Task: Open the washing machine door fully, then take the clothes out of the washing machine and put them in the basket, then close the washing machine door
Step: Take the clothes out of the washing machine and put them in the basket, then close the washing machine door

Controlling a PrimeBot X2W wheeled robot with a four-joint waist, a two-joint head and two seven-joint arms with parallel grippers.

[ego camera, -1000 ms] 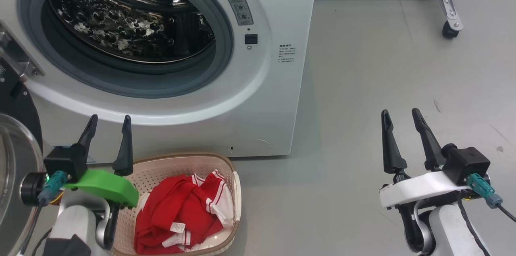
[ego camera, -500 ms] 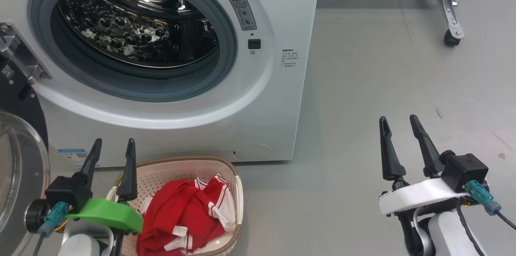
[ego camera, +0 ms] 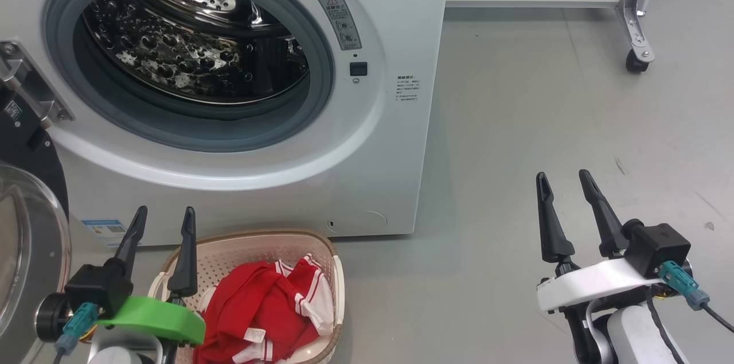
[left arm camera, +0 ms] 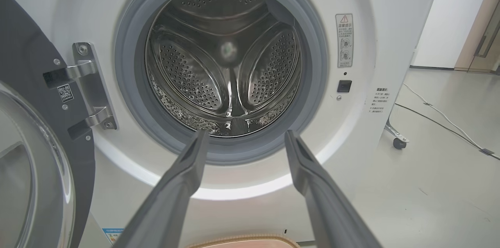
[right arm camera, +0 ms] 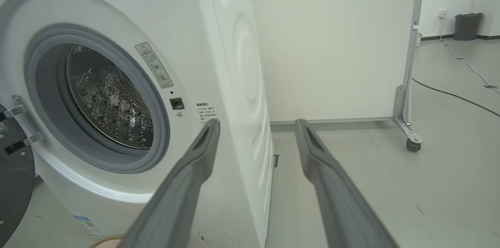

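From the head: red clothes [ego camera: 258, 306] with white stripe trim, crumpled in the cream perforated basket [ego camera: 269, 238] with its brown woven-look rim, on the floor just in front of the washer [ego camera: 373, 146]. Left gripper [ego camera: 165, 210] low before the washer's front, fingers spread, holding nothing. Right gripper [ego camera: 562, 175] well off the washer's right side over grey floor, likewise spread and empty. Door [ego camera: 23, 226] swung open at the washer's left: glossy black rim, bulging clear glass.

From the left wrist: straight into the drum [left arm camera: 226, 64], shiny perforated steel with a three-lobed back. Steel hinge [left arm camera: 88, 84] just left of the grey rubber gasket [left arm camera: 129, 84].

From the right wrist: the washer's ribbed white side, with a white panel [right arm camera: 332, 45] on a castor [right arm camera: 413, 144] behind it, and a dark bin [right arm camera: 468, 26] far beyond.
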